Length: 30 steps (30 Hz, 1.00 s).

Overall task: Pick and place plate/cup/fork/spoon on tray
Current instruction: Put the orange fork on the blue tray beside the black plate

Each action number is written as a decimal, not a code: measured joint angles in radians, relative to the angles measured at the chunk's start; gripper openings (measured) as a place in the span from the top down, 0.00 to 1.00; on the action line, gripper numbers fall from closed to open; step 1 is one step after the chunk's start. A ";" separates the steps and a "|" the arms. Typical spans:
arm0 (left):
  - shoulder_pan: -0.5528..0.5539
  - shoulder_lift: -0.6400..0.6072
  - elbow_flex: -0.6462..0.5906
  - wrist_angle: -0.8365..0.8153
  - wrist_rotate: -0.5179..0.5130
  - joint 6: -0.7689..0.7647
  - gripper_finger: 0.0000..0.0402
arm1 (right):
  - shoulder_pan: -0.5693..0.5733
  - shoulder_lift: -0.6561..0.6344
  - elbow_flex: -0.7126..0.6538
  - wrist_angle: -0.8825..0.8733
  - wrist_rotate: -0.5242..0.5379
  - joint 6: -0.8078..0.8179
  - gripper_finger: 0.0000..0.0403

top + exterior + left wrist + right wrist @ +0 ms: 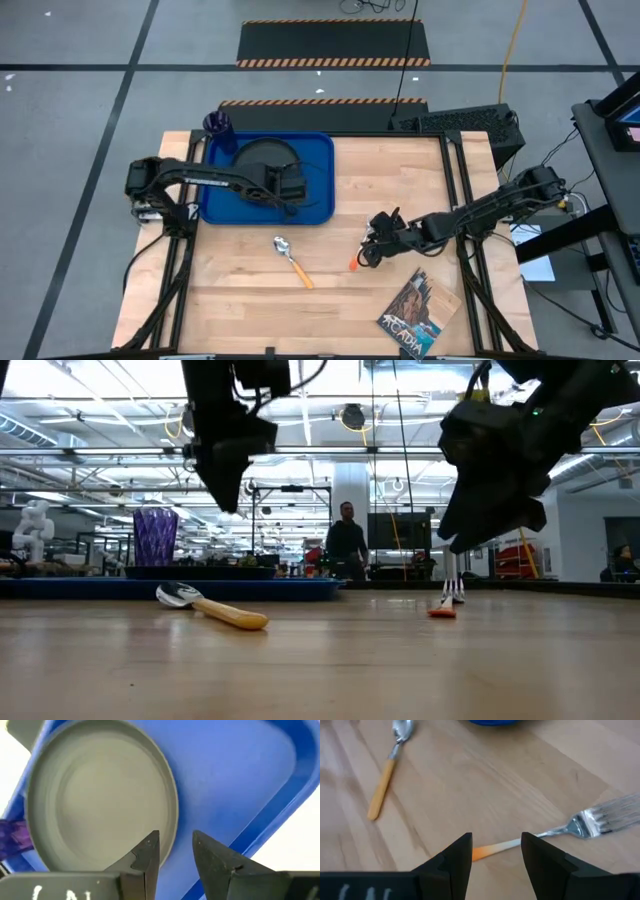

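The black plate (262, 155) lies flat in the blue tray (318, 205), also seen in the left wrist view (100, 795). The purple cup (220, 125) stands at the tray's far left corner; inside or outside it, I cannot tell. My left gripper (172, 845) hovers open and empty above the plate's rim and the tray floor (290, 195). The fork (560, 830) lies on the table right of the spoon (292, 260). My right gripper (496, 842) is open above the fork's orange handle (482, 852), one finger on either side, clear of it in the low view (455, 545).
A magazine (415, 315) lies near the table's front right. The spoon (215, 608) lies on bare wood between the tray and the near edge. A person (347, 545) stands in the room beyond the table.
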<state>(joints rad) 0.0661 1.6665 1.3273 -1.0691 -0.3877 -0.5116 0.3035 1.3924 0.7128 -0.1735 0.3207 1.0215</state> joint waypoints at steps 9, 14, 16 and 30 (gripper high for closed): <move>-0.074 -0.018 0.000 0.073 -0.033 0.051 0.70 | -0.015 0.002 0.000 -0.014 0.037 0.109 0.59; -0.078 -0.018 0.000 0.103 -0.040 0.069 0.70 | -0.015 0.033 0.000 -0.040 0.069 0.142 0.59; -0.076 -0.018 0.000 0.102 -0.041 0.075 0.70 | -0.013 0.070 0.000 -0.032 0.055 0.146 0.59; -0.072 -0.018 0.000 0.110 -0.042 0.088 0.70 | -0.066 0.207 0.002 0.028 0.027 0.137 0.59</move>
<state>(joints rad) -0.0063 1.6482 1.3273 -0.9586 -0.4297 -0.4240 0.2377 1.5993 0.7147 -0.1460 0.3479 1.1586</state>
